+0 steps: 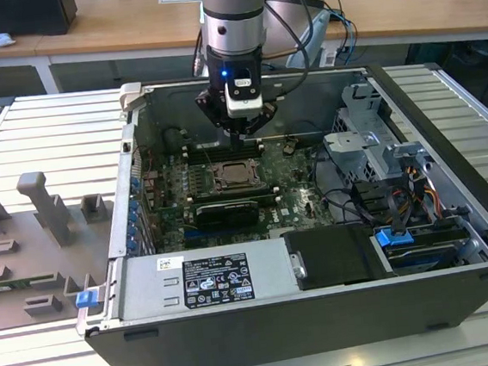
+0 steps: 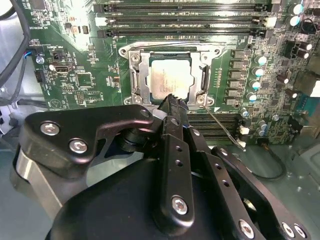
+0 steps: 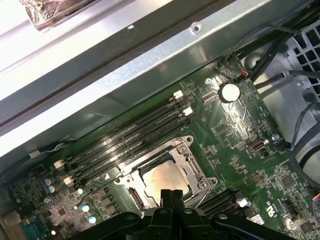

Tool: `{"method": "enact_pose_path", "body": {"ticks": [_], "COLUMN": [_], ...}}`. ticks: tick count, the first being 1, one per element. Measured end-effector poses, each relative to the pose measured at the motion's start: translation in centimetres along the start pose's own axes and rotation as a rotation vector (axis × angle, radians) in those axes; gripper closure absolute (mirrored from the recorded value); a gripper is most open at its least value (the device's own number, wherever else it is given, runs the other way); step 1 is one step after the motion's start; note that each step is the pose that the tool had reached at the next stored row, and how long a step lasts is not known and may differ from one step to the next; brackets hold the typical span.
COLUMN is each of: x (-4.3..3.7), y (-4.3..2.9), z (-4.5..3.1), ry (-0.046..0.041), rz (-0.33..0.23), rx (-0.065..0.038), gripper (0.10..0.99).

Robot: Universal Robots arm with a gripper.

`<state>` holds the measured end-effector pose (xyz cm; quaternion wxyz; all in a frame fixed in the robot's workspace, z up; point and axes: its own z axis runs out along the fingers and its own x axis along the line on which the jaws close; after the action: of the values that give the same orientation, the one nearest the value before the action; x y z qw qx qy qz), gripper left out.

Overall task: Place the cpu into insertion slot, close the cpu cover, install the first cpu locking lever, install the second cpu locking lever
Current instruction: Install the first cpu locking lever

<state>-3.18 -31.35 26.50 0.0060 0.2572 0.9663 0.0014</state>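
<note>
Slatted metal table [image 1: 49,132] carries an open computer case [image 1: 242,339] laid on its side, with wooden desks behind. Inside, the gripper [image 1: 243,129] hangs straight down over the insertion slot [image 1: 236,176] on the green circuit board [image 1: 301,196], so that its tips address the socket from directly above. In both wrist views the fingers [image 3: 165,196] are pressed together with nothing between them, their tip just beside the near edge of the socket.

The cpu [image 2: 170,80] lies flat in the slot. The cpu cover [image 2: 138,75] lies down around it, its opening framing the pale metal face. A thin metal rod [image 2: 227,131] runs out from one socket corner across the board. It is judged to be a locking lever not yet latched.

Obstructions: rows of memory slots [image 2: 185,20] flank the socket, a long black card [image 1: 225,211] lies close by, and loose cables [image 1: 349,200] cross the board on the exterior view's right.
</note>
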Motion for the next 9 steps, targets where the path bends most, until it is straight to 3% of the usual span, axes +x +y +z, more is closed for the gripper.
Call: {"method": "enact_pose_path", "body": {"ticks": [9], "x": [0.0], "y": [0.0], "z": [0.0], "ry": [0.0007], "rz": [-0.133], "rx": [-0.001], "gripper": [0.98]}}
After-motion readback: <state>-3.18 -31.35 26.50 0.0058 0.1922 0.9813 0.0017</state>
